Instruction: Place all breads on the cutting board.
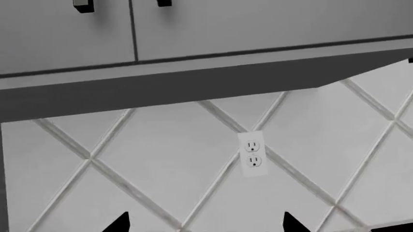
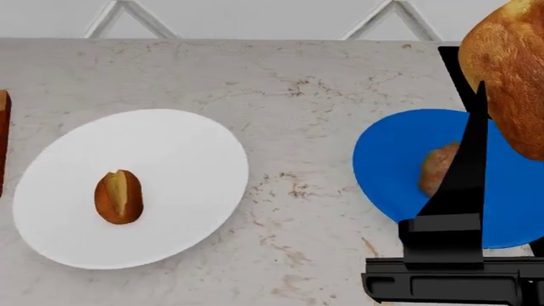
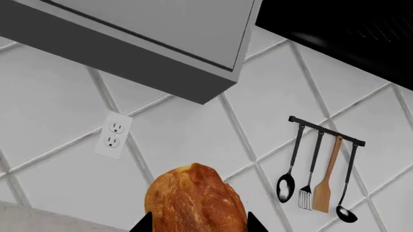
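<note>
A: Where is the bread now?

B: One golden loaf (image 2: 510, 76) is lifted high, at about 2 o'clock in the head view. The right gripper (image 3: 197, 227) pinches it from both sides; in the right wrist view the loaf fills the gap between the two black tips.

A: How will it handle?

B: I judge it light and rather stiff at the crust, a little soft inside. A hard squeeze may dent it, and the round crust could slip. Holding it across the middle, as now, seems the safest.

A: How many breads do you count?

B: Three. The held loaf, a brown split roll (image 2: 119, 197) on the white plate (image 2: 183, 150) at 8 o'clock, and a small brown piece (image 2: 437, 167) on the blue plate (image 2: 386, 156) at 4 o'clock, half hidden behind the arm. So two plates and three breads.

A: And the board?

B: Only a reddish-brown edge (image 2: 4, 137) shows at 9 o'clock. It may be the board, but I cannot tell.

A: The left gripper?

B: The left gripper (image 1: 203, 223) holds nothing. Its two tips stand wide apart and point at the tiled wall with one outlet (image 1: 252, 153).
</note>
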You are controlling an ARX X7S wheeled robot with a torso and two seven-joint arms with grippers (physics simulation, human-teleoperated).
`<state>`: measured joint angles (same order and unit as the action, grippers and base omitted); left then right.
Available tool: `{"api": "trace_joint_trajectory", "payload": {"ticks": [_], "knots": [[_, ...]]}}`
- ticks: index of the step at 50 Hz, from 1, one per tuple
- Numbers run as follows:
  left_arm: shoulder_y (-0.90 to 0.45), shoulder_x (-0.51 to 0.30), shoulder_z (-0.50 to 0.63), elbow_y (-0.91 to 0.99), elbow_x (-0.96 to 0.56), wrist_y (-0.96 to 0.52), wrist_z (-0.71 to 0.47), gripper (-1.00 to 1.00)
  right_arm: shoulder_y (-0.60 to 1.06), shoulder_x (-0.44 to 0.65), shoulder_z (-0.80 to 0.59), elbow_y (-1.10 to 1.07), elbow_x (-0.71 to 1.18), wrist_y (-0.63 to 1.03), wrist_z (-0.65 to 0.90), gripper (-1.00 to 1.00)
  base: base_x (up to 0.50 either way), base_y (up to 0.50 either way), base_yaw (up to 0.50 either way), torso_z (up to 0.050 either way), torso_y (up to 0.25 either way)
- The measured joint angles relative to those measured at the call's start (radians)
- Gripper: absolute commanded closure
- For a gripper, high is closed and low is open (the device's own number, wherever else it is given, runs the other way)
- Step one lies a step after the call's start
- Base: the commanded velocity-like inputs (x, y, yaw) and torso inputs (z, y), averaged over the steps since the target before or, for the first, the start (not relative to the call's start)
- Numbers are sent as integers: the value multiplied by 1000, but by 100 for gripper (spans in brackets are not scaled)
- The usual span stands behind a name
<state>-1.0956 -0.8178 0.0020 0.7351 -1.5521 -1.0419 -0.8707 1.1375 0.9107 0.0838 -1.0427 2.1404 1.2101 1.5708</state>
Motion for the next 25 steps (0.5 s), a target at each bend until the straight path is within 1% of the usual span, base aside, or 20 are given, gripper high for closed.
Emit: {"api": "trace_joint_trajectory", "payload": {"ticks": [8,12,17,25], "knots": [[0,-5,-1,1,-2,4,-1,-100,11,5,-16,0,-4,-8,0,100,-1,500,0,0,0],[1,-8,-2,2,-4,7,-2,-100,16,8,-21,0,-5,-11,0,100,132,500,0,0,2],[1,-12,-4,3,-8,10,-4,-100,18,8,-24,0,-5,-12,0,100,286,501,0,0,0],[-4,-14,0,3,-10,12,-7,-100,18,8,-31,0,-9,-15,0,100,459,343,0,0,0]]}}
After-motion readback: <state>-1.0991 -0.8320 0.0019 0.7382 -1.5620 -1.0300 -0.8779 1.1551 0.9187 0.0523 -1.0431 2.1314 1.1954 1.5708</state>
